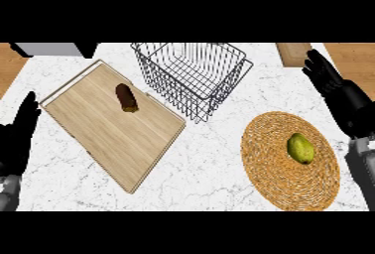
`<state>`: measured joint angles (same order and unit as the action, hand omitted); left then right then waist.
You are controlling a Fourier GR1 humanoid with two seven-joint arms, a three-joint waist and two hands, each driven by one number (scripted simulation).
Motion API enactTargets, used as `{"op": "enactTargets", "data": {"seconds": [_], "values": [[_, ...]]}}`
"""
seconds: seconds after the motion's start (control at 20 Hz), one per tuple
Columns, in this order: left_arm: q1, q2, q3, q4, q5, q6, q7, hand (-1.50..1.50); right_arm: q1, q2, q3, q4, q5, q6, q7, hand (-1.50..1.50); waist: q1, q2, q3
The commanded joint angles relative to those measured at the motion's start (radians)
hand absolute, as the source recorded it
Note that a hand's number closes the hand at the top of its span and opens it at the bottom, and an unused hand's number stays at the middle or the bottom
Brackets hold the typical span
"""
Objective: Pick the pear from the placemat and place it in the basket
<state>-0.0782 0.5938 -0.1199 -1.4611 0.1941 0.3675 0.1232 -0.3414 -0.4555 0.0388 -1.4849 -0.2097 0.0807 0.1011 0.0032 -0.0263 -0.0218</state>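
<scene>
Nothing of the task looks done yet: the pear (300,148) lies untouched on the round woven placemat (267,173) at about four o'clock on the white marbled desk (212,163), a little toward the mat's right side. The wire basket (192,74) stands at twelve o'clock, upright on its base, holding nothing, well apart from the pear. The right hand (338,94) shows at two to three o'clock along the right edge, fingers straight and released, grasping nothing, just beyond the placemat's upper right rim and not touching the fruit. The left hand (18,136) rests open at nine o'clock by the left edge. A wooden cutting board (110,129) lies at ten o'clock with a small dark brown item (127,97) on it, beside the basket. By my judgement the whole job remains: reaching down to the pear, closing round it, carrying it up-left to the basket, and letting go inside.
</scene>
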Motion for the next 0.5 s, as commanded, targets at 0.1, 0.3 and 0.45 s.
{"op": "enactTargets", "data": {"seconds": [0.1, 0.3, 0.45], "values": [[-0.006, -0.047, 0.002, -0.017, 0.053, -0.035, -0.019, 0.0, 0.045, 0.113, -0.254, 0.111, -0.301, 0.058, -0.248, 1.5, -0.017, 0.039, 0.036], [-0.032, -0.097, -0.028, -0.024, 0.112, -0.085, 0.013, 0.0, 0.039, 0.102, -0.294, 0.085, -0.341, 0.261, -0.475, 1.5, -0.041, 0.05, 0.041], [-0.057, -0.097, -0.021, -0.011, 0.142, -0.124, 0.03, 0.0, 0.104, 0.149, -0.319, 0.184, -0.323, 0.403, -0.707, -1.5, -0.007, 0.047, 0.031]]}}
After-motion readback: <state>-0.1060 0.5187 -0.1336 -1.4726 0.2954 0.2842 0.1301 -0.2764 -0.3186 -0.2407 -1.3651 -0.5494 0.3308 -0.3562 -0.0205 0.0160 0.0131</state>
